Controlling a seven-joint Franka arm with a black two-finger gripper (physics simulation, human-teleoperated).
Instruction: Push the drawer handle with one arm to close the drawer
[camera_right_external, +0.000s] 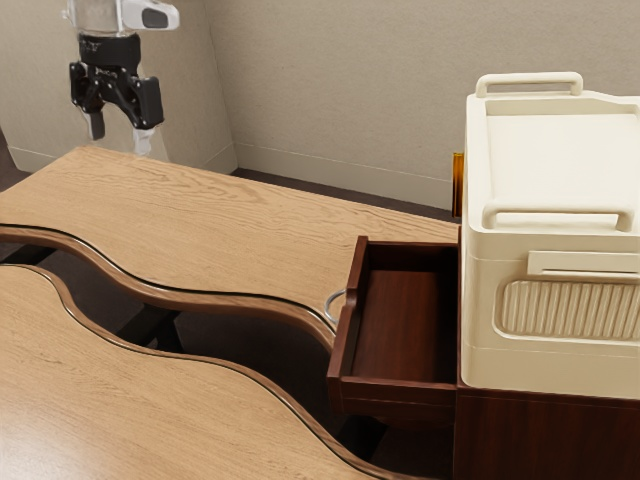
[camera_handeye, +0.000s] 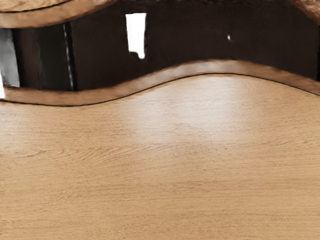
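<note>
Beige walls (camera_right_external: 330, 90) stand behind a wavy-edged wooden desk (camera_right_external: 230, 215), with a dark cabinet (camera_right_external: 545, 435) at its end toward the exterior view's right and a cream box (camera_right_external: 560, 362) on top. The drawer (camera_right_external: 405, 320) juts from the cabinet toward the exterior view's left; its silvery handle (camera_right_external: 328, 304) bows out of the front panel (camera_right_external: 348, 325) beside the desk's curved inner edge. The gripper (camera_right_external: 120, 132) hangs well apart from it, raised near the desk's far corner at the exterior view's left, its two fingers spread and holding nothing. From them, the handle lies toward the exterior view's right, lower and seemingly nearer that camera. The panel's long side runs near to far, so the push should cross it squarely, toward the cabinet. The lone arm (camera_right_external: 93, 18) is on the handle's side; coming in too high could carry it over the panel.
</note>
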